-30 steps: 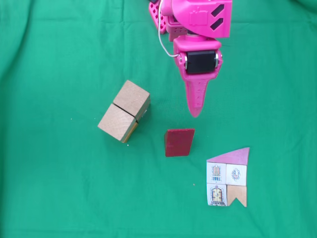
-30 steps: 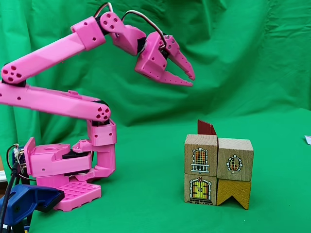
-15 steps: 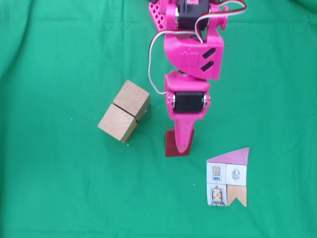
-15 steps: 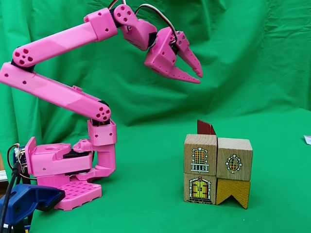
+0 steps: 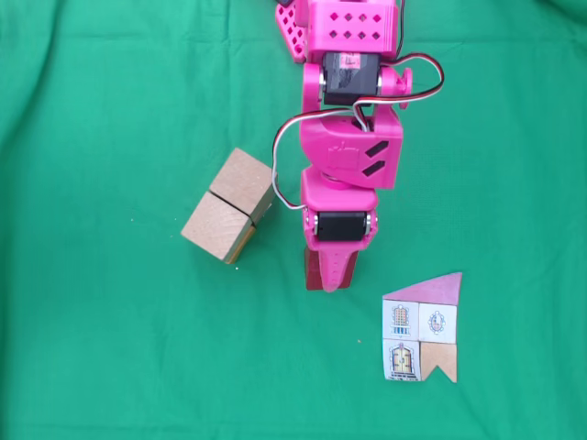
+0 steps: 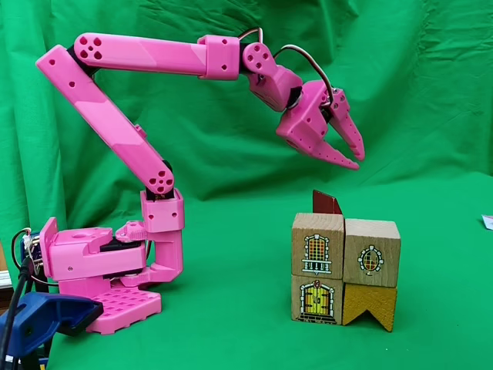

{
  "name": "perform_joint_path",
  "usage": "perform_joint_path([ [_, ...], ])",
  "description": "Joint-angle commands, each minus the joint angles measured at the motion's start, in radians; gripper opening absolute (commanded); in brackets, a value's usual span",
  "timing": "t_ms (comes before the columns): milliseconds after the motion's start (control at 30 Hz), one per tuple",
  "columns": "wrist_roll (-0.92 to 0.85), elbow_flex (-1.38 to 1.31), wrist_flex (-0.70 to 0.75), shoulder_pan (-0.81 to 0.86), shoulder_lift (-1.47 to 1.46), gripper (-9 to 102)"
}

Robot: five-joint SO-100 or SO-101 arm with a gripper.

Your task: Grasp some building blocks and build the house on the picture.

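Tool: my tool (image 6: pixel 353 156) hangs slightly parted, grasping nothing, above the slab (image 6: pixel 326 203).
Slab: behind the stacked cubes (image 6: pixel 345 268).
Picture: (image 5: pixel 421 327) flat on the green cloth (image 5: pixel 110 348), right of slab.

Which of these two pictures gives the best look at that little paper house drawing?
The fixed view from above shows the paper house drawing best: it lies flat on the green cloth, whole and unblocked, with pink roof, windows and door visible. In the fixed view from the side, a white scrap at the right edge may be it; I cannot tell.
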Motion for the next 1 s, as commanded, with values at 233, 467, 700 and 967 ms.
perform_joint_path([
  [233, -0.008, 0.067, -0.003, -0.009, 0.021, 1],
  [467, -0.008, 0.095, 0.0, -0.009, 0.023, 1],
  [700, -0.008, 0.095, 0.14, -0.011, 0.063, 1],
  [967, -0.006, 0.097, 0.238, -0.011, 0.129, 1],
])
